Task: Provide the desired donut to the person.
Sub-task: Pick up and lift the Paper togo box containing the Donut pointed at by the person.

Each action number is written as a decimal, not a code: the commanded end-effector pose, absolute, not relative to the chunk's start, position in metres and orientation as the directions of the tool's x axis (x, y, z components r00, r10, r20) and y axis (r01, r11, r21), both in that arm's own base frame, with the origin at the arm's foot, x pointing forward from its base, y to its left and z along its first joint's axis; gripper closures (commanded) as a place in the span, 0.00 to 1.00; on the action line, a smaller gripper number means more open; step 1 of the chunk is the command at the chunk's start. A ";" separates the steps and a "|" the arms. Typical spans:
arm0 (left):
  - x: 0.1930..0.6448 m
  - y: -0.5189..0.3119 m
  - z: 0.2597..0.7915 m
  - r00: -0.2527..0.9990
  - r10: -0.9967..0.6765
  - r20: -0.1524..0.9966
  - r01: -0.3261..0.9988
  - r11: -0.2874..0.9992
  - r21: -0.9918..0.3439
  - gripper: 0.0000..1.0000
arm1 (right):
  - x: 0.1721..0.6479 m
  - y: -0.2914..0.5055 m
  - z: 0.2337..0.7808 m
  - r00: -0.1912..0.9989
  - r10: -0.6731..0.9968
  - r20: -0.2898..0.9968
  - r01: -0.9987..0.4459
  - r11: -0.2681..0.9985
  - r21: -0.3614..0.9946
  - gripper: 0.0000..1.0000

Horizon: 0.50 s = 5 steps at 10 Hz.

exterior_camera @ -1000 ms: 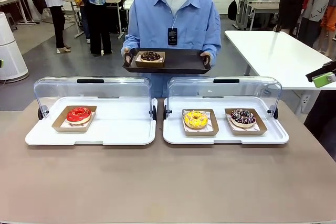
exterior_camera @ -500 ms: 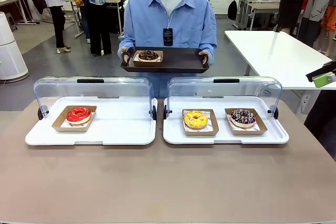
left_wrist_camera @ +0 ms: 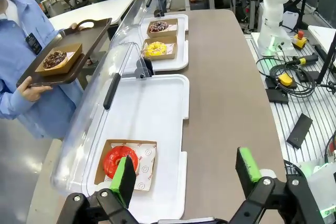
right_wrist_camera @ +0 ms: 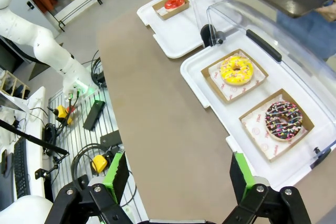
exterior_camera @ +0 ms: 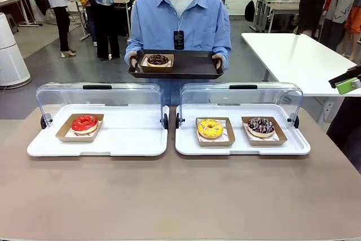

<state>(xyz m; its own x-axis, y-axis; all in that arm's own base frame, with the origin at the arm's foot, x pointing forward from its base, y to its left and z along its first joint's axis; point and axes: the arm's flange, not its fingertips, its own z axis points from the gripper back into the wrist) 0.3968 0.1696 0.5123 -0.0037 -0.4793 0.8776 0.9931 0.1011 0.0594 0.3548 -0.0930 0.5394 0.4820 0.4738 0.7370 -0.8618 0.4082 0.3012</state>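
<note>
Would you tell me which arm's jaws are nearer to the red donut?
Left. The left jaws hover high up, nearest the red donut; the right jaws hover past the other tray, nearest the sprinkled donut.

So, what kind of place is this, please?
Probably a robotics lab staged as a donut counter: a white robot arm mounted beside the table, loose cables, and lidded display trays holding boxed donuts.

White side table point(exterior_camera: 299, 60) far right, white cylindrical unit point(exterior_camera: 10, 55) far left; yellow control box point(left_wrist_camera: 286, 80) plus black cables point(left_wrist_camera: 273, 65) on slatted rack point(left_wrist_camera: 317, 111).
</note>
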 end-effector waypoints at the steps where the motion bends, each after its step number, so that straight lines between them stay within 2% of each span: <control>1: 0.397 0.169 0.514 -0.015 -0.467 0.884 0.993 0.098 0.069 0.00 | 0.355 -0.092 0.540 0.491 0.474 0.731 -0.857 0.414 0.307 0.00; 5: 0.397 0.169 0.514 -0.015 -0.467 0.884 0.993 0.098 0.069 0.00 | 0.355 -0.092 0.540 0.491 0.474 0.731 -0.857 0.414 0.307 0.00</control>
